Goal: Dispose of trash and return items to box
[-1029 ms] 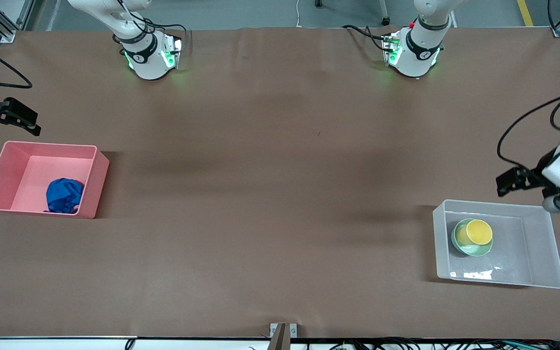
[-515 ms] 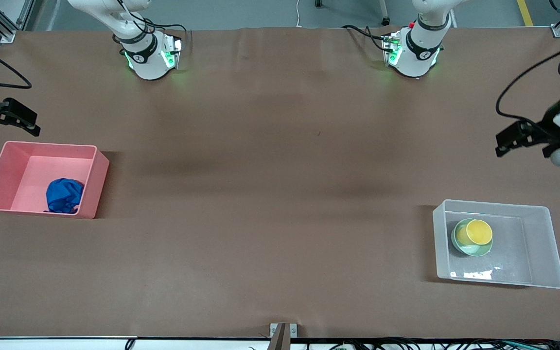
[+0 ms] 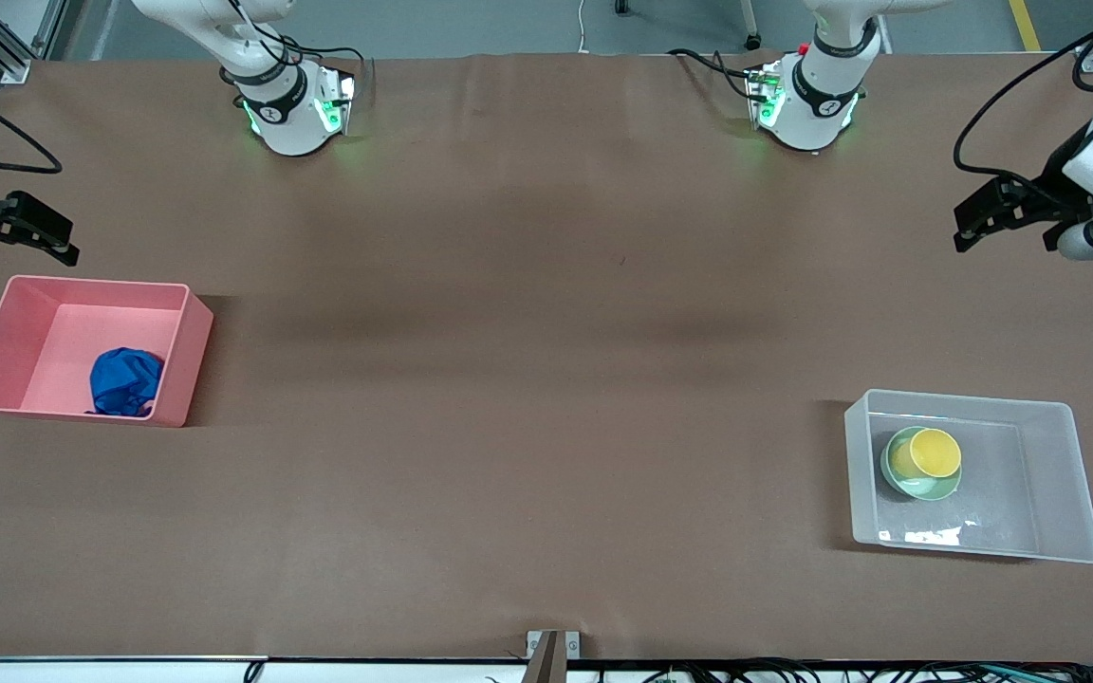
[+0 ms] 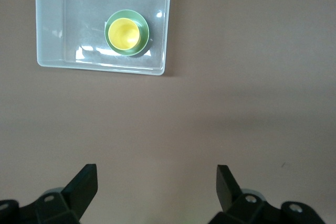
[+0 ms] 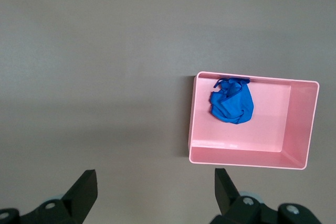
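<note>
The blue cloth wad [image 3: 124,381] lies in the pink bin [image 3: 91,283] at the right arm's end of the table. The yellow cup [image 3: 935,452] sits in the mint-green bowl [image 3: 917,486] inside the clear box [image 3: 1087,512] at the left arm's end. My left gripper [image 3: 969,223] is open and empty over bare table, away from the box. Its wrist view shows the box [image 4: 50,24], cup [image 4: 124,33] and bowl [image 4: 143,27] past the open gripper [image 4: 156,182]. My right gripper [image 3: 58,237] is open and empty over bare table beside the pink bin. Its wrist view shows the bin [image 5: 302,124] and cloth [image 5: 231,102] past the open gripper [image 5: 156,184].
The two arm bases [image 3: 295,109] [image 3: 807,104] stand along the table edge farthest from the front camera. Brown table surface [image 3: 527,379] stretches between the two bins. A small metal bracket [image 3: 554,645] sits at the table's near edge.
My left gripper has moved away from the clear box's rim and now hangs over bare table. The right arm and the objects have not moved.
</note>
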`<state>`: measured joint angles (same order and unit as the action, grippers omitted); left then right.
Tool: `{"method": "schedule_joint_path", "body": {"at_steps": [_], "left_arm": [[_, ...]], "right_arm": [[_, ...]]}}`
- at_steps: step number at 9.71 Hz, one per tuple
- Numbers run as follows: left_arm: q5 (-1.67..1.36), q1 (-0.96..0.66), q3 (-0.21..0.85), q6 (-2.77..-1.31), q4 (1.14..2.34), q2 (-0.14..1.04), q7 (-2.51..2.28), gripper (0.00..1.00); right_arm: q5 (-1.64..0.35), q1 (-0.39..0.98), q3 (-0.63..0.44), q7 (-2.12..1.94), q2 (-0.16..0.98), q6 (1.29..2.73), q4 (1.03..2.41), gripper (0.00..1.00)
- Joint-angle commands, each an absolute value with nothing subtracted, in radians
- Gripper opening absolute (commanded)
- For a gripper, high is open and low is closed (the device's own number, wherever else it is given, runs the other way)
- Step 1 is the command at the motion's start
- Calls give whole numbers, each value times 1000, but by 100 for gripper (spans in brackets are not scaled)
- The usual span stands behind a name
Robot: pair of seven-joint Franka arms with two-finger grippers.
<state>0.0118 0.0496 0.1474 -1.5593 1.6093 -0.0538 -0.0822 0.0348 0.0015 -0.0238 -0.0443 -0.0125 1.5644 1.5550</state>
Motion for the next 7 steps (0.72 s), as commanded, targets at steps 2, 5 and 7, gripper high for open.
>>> {"method": "schedule_joint_path", "body": {"at_steps": [2,5,7], "left_arm": [[-3,35,135,-1536,1660,-84,-91,100],[9,40,143,-1529,1643,-84,-94,100],[11,41,143,-1529,1641,-81,-94,100]], "right_arm": [[25,-6,-21,-55,-25,1571,1568,99],[25,-8,-21,-55,-25,1572,1568,99],[25,-11,-23,-55,-25,1571,1568,99]]}}
